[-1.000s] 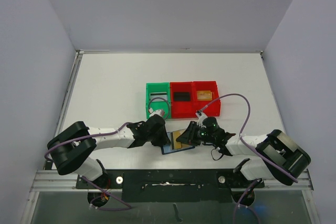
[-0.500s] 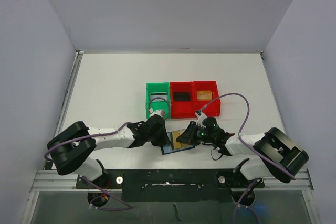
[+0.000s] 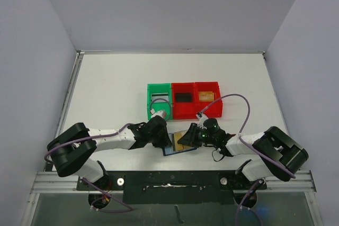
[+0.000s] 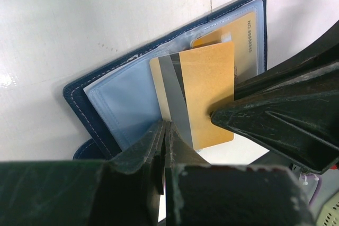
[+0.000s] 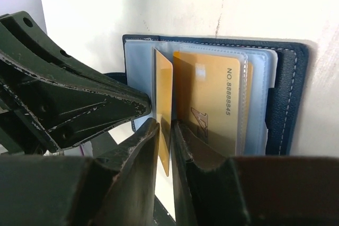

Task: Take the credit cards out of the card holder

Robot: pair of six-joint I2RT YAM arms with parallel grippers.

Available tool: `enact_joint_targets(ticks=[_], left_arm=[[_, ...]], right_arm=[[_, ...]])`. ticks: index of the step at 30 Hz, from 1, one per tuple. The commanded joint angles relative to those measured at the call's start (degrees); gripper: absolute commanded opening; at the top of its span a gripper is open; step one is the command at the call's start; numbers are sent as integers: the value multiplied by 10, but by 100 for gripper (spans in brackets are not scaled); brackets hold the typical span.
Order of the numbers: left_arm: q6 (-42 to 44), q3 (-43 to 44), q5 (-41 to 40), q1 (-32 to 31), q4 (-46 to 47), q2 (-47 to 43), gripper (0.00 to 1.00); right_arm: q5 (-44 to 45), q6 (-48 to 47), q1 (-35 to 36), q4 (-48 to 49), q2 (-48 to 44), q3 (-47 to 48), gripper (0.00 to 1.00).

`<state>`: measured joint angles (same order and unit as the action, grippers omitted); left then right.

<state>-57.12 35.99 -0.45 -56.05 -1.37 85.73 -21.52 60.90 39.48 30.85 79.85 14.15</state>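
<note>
My right gripper [image 5: 165,126] is nearly closed, pinching a thin gold plastic card with a dark stripe [image 5: 163,86] on edge. Just ahead, the dark blue bifold card holder [image 5: 288,104] lies open on the white table [image 5: 175,3], with a second gold card [image 5: 212,99] in its clear pocket. My left gripper [image 4: 165,130] is fully closed, its tips at the holder's edge.

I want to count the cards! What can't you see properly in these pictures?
- Top view: left gripper and right gripper cover most of the wallet; cards too small to count.
- Top view: what lies in the bins is too small to name.
- Right wrist: held card is edge-on, face unseen.
- Both wrists: front card covers whatever sits behind it.
- Left wrist: left gripper hides the wallet's near edge.
</note>
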Motion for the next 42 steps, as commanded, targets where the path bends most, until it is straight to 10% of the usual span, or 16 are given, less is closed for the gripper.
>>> enact_joint_targets(ticks=[1, 6, 13, 27, 42], left_arm=[[19, -10, -13, -1, -51, -5, 0], [18, -12, -15, -1, -50, -7, 0], [18, -14, -16, -1, -51, -10, 0], [19, -9, -23, 0, -52, -30, 0], [39, 49, 34, -4, 16, -72, 30]], right_arm=[[-5, -13, 5, 36, 12, 24, 19], [-3, -13, 7, 39, 21, 25, 22], [9, -17, 7, 17, 14, 29, 1], [104, -106, 1, -176, -188, 39, 0], [244, -206, 1, -323, -360, 57, 0]])
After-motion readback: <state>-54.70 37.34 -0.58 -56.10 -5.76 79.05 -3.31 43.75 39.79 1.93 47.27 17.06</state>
